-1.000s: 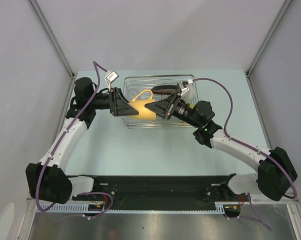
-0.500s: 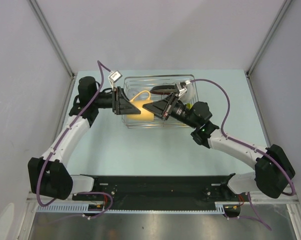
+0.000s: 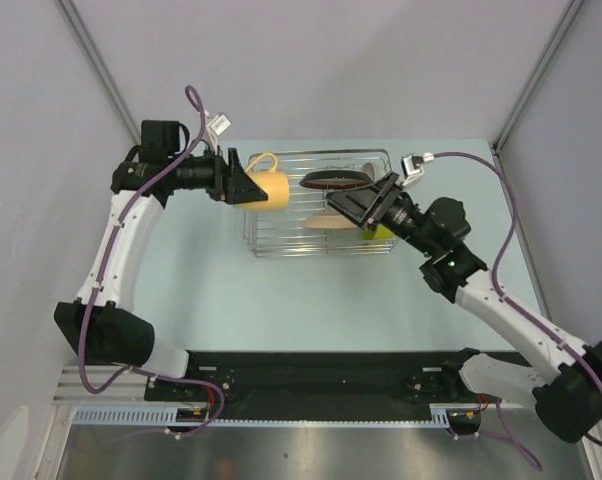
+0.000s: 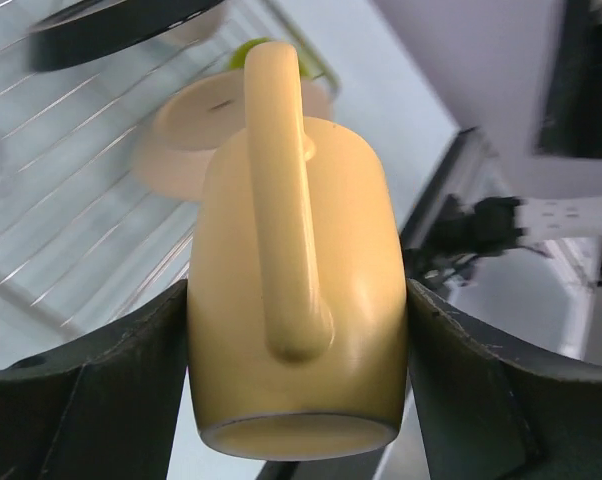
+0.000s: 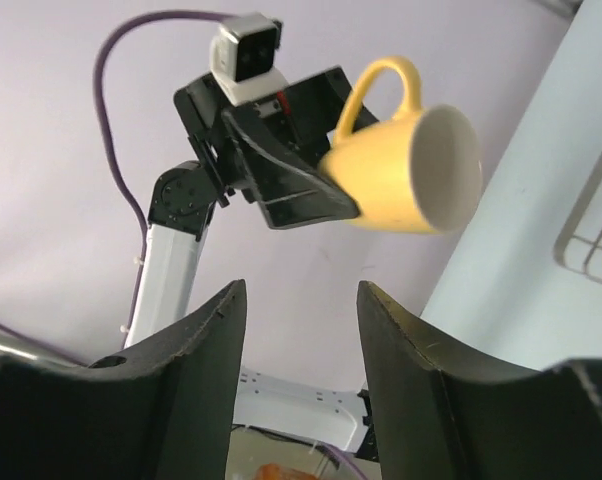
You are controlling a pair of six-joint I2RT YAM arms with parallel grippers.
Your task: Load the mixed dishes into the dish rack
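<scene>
The yellowish handled cup (image 3: 271, 186) hangs on its side, handle up, over the back left corner of the dish rack (image 3: 281, 245). My left gripper (image 3: 243, 187) is shut on it, and the fingers (image 4: 151, 370) press both sides of the cup (image 4: 311, 240) near its base. My right gripper (image 3: 349, 205) stands open and empty over the right part of the rack, apart from the cup (image 5: 411, 175). A dark-red-rimmed plate (image 3: 333, 180) stands in the rack. A beige dish (image 3: 326, 222) lies beside it.
A small yellow-green object (image 3: 378, 233) sits at the rack's right end, partly under my right arm. Grey walls close in the table (image 3: 231, 290) on three sides. The rack wires (image 4: 61, 200) and the upturned beige dish (image 4: 181, 150) lie below the cup.
My left gripper closed on the cup and carried it back and to the left. My right gripper let go of the cup, opened and drew away to the right.
</scene>
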